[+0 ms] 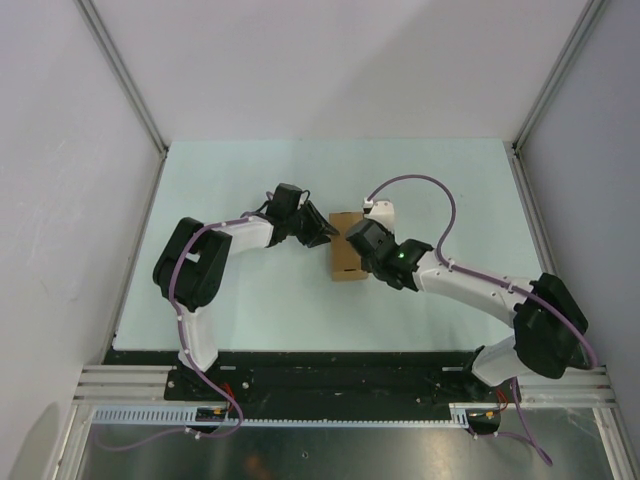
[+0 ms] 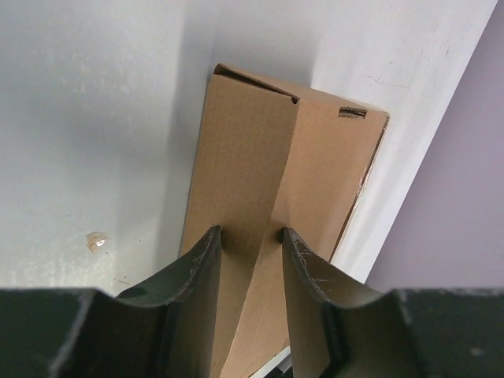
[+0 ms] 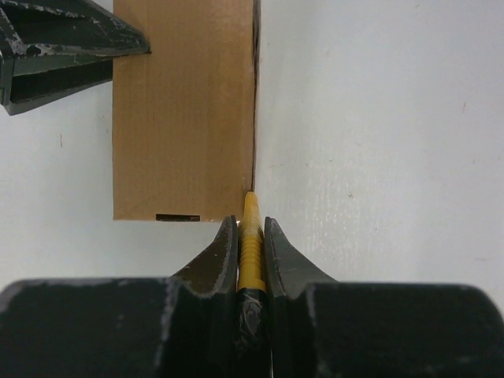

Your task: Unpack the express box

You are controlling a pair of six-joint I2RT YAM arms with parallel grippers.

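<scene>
Top external shows us a pale mint bench (image 1: 250, 300) boxed by plain grey walls (image 1: 350, 60). At mid-frame lies the express box (image 1: 347, 258), bare tan cardboard. Our right hand (image 3: 250, 227) is clenched on a yellow knife (image 3: 252, 264), whose tip meets the box's lower right corner in the right wrist view. Our left hand (image 1: 325, 233) straddles a box edge; we cannot tell whether it grips.

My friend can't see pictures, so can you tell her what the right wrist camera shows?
The right arm's jaws pinch a slim yellow knife, its tip against the right edge of a brown cardboard box lying on a white table. The left arm's dark jaws rest at the box's upper left corner.
</scene>
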